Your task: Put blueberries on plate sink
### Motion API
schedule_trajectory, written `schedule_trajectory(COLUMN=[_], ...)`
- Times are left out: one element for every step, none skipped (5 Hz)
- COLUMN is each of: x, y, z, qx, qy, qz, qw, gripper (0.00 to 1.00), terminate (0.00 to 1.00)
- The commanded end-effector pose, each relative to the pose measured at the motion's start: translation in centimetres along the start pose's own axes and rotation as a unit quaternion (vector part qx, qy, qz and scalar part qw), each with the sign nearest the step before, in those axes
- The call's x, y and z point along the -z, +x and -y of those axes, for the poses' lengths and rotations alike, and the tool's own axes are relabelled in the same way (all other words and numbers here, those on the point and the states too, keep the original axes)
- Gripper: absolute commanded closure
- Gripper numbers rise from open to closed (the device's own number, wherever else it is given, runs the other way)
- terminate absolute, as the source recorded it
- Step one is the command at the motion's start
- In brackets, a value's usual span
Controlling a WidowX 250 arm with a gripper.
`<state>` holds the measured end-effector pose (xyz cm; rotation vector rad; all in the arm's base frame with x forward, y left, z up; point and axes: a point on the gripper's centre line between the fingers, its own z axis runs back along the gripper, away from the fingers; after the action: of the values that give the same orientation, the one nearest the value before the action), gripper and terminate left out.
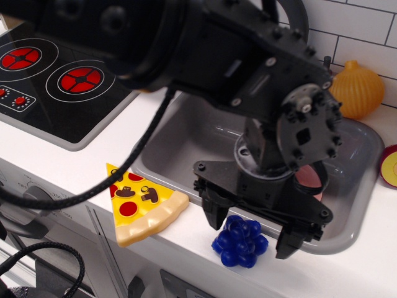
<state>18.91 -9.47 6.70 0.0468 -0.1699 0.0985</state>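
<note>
The blueberries [240,242] lie on the white counter just in front of the sink's near rim. My gripper [250,231] is open and hangs over them, one finger [212,217] left of the cluster and the other [288,243] to its right, neither clearly touching. The grey sink [353,149] is behind, mostly covered by my arm. Only a sliver of the salmon-pink plate [308,180] shows inside the sink, at the right of my wrist.
A toy pizza slice [139,203] lies on the counter left of the berries. A black stove top with red rings [59,81] is at the far left. A yellow onion-like toy [356,89] sits behind the sink; a round fruit slice [391,166] is at the right edge.
</note>
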Motion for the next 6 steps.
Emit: schedule_trajectory(x=[0.6, 1.6, 2.0, 2.1, 1.9, 1.3], y=[0.2, -0.1, -0.3, -0.4, 0.0, 0.5], z=[-0.5, -0.2, -0.1, -0.1, -0.2, -0.2], qx=[0.001, 0.003, 0.008, 0.008, -0.001, -0.007], qy=[0.007, 0.016, 0.016, 0.012, 0.008, 0.003], qz=[0.0, -0.003, -0.003, -0.003, -0.005, -0.006], qw=[1.0, 0.9999, 0.9998, 0.9999, 1.0, 1.0], gripper=[0.0, 0.0, 0.0, 0.0, 1.0, 1.0], terminate=[0.0, 0.0, 0.0, 0.0, 0.0, 0.0])
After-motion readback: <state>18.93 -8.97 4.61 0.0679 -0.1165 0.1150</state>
